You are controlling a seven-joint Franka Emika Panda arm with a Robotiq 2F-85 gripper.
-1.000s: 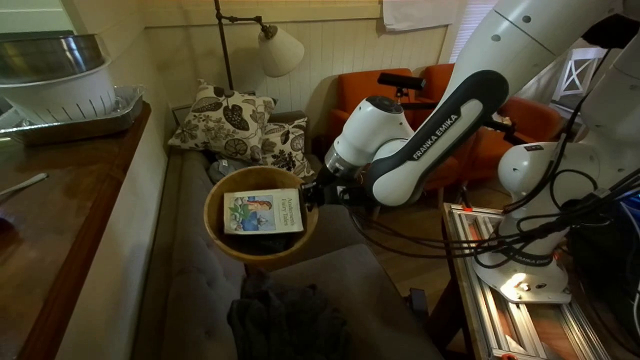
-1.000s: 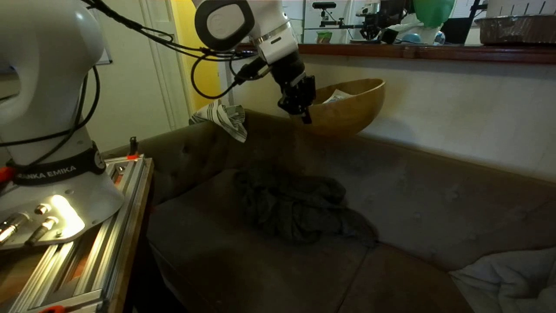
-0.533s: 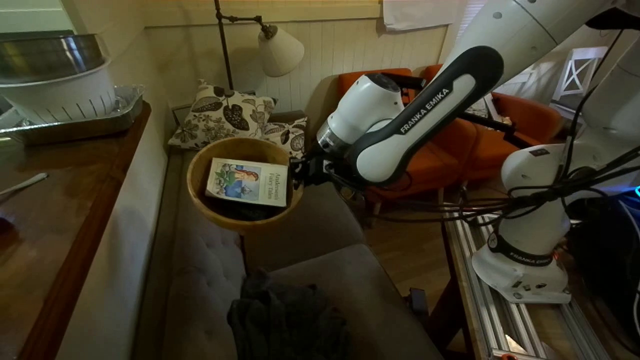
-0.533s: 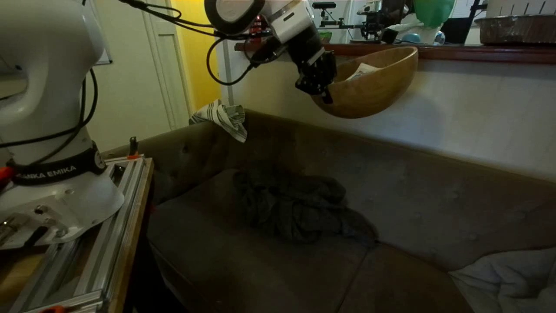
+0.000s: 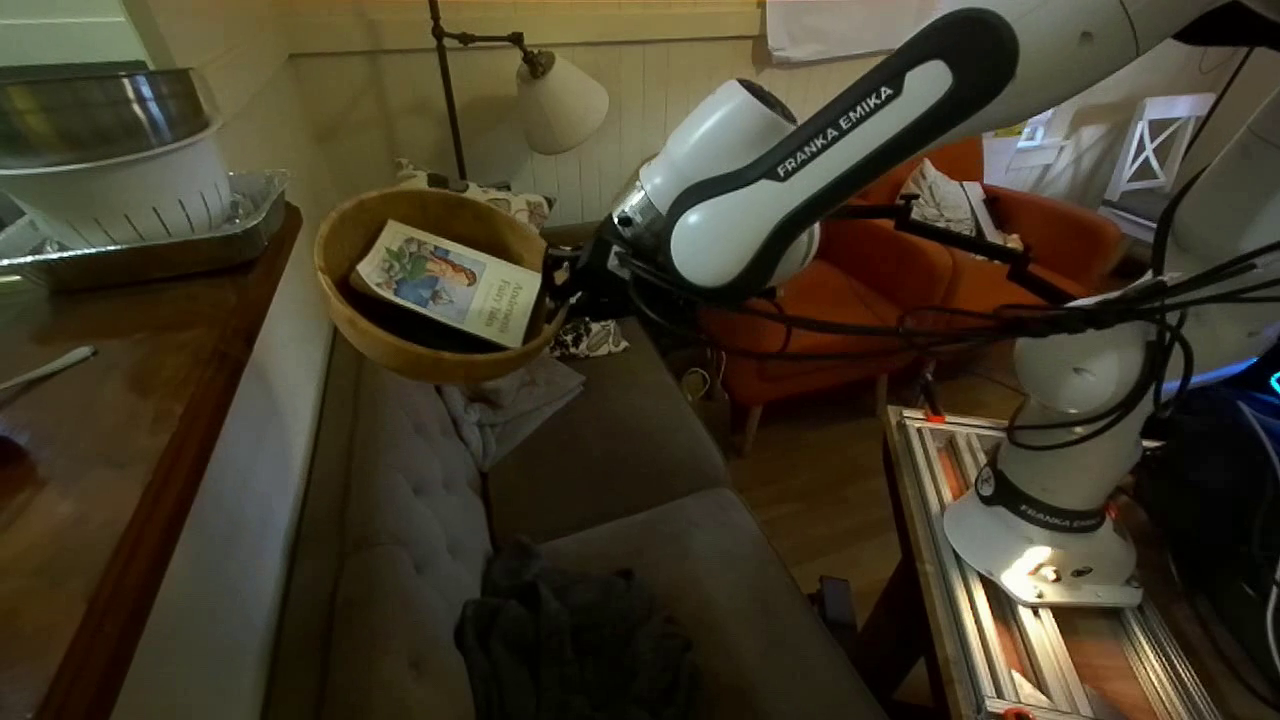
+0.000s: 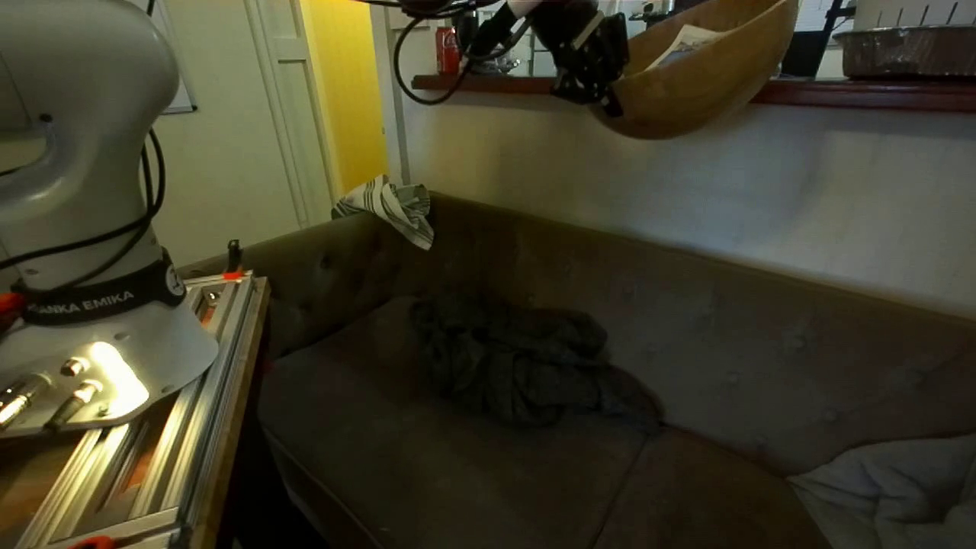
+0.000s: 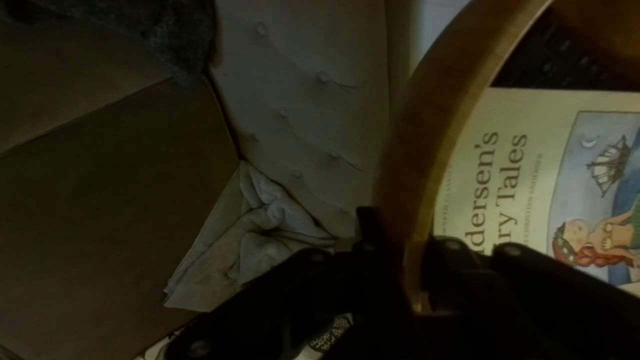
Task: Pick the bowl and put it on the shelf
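Tan wooden bowl (image 6: pixel 701 84) — tilted, held aloft near long brown shelf (image 5: pixel 150 400).

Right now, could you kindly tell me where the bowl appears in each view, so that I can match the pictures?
In an exterior view, the bowl is left of centre, above mid-height.
In an exterior view, the bowl is right of centre, up at the top edge.
In the wrist view, the bowl is on the right, cut off at top and right.
Shared landmark: the book inside it.

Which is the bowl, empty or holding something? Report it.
Holding something: a book lies inside the bowl in all three views; the wrist view also shows something dark inside.
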